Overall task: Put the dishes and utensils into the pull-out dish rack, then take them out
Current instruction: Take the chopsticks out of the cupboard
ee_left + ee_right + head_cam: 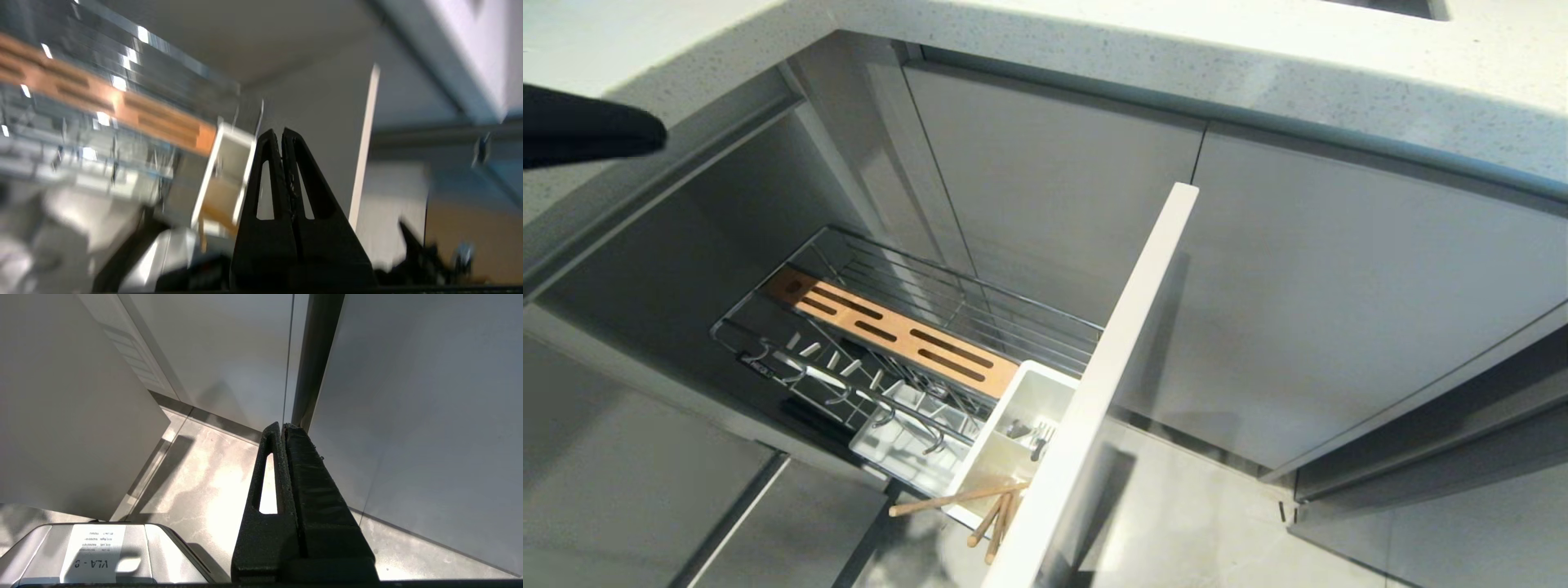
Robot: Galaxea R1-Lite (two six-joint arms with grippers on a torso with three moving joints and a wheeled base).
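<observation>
Your left gripper (pixel 645 135) entered the head view only as a dark tip at the far left, up by the countertop (pixel 1094 49). Below, you had the pull-out dish rack (pixel 907 327) drawn out, its wooden strip (pixel 890 331) bare, the chopsticks (pixel 980 506) sticking out of the white cutlery caddy (pixel 1021 433) beside the front panel (pixel 1111 367).

From the left wrist, your left gripper (pixel 281 132) had its fingers pressed together, holding nothing, the blurred rack (pixel 122 102) beyond it.

From the right wrist, your right gripper (pixel 282 426) was likewise closed and empty, above the floor (pixel 204 477) near the cabinet doors (pixel 408 416).
</observation>
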